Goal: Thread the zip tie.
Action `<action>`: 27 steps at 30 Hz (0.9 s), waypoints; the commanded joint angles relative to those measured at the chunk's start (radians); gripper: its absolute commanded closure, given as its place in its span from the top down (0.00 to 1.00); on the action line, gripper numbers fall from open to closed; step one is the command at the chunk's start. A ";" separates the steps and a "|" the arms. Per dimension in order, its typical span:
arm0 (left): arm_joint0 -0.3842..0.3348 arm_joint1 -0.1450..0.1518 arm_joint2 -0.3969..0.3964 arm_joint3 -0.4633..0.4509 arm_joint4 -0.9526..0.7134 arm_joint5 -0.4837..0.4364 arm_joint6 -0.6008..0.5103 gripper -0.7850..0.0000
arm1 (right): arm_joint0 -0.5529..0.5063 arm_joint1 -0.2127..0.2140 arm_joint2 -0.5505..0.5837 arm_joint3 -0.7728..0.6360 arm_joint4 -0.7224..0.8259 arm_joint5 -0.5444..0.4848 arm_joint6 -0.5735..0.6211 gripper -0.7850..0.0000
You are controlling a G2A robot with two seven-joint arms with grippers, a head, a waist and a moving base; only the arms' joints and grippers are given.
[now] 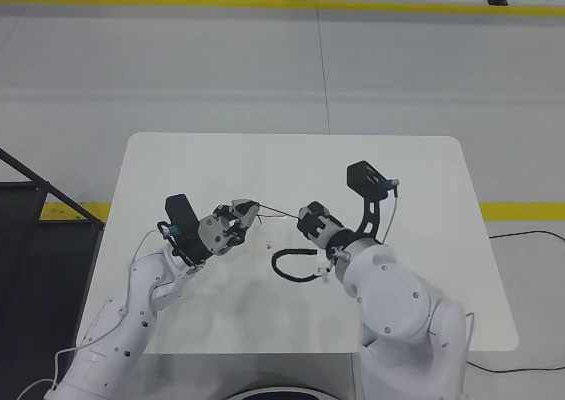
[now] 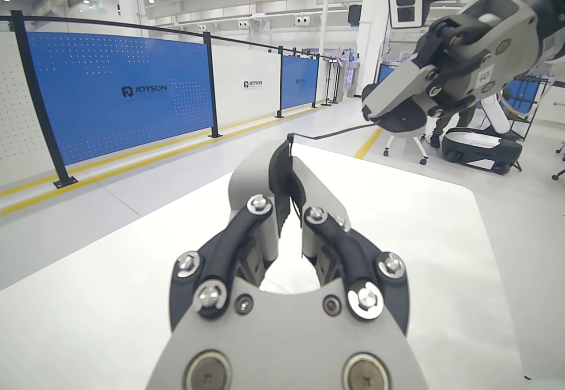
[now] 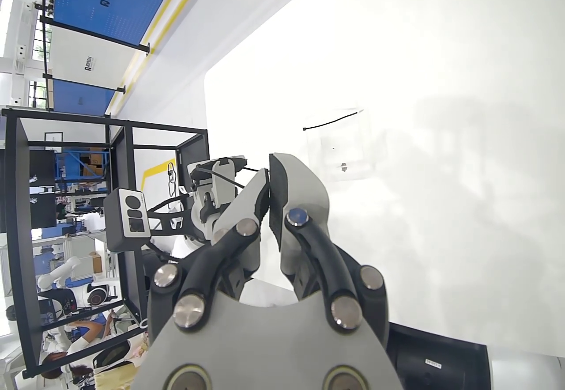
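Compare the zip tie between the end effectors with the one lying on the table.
Raised off the table, the held zip tie is pinched by the left end effector and right end effector; the loose zip tie lies on the table, untouched. Both are thin, black.

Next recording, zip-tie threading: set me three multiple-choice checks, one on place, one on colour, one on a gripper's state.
1. Where is the thin black plastic zip tie? A) on the floor B) stretched between the left gripper and right gripper C) coiled in a box
2. What colour is the rectangular table top? A) white B) blue C) brown
3. The left gripper is: A) wide open B) shut on the zip tie C) shut on nothing
Key: 1 B, it runs from one gripper to the other; 2 A, white in the top view; 3 B, it pinches the tie.
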 commanded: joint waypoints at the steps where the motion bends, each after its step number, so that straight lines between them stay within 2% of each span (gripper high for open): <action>1: 0.000 0.000 0.000 0.000 0.000 0.000 0.000 0.00 | 0.003 -0.002 0.003 0.005 0.000 0.000 0.000 0.00; 27: 0.000 0.000 0.000 0.000 0.000 0.000 0.000 0.00 | -0.014 0.005 0.008 -0.010 0.010 -0.008 0.008 0.00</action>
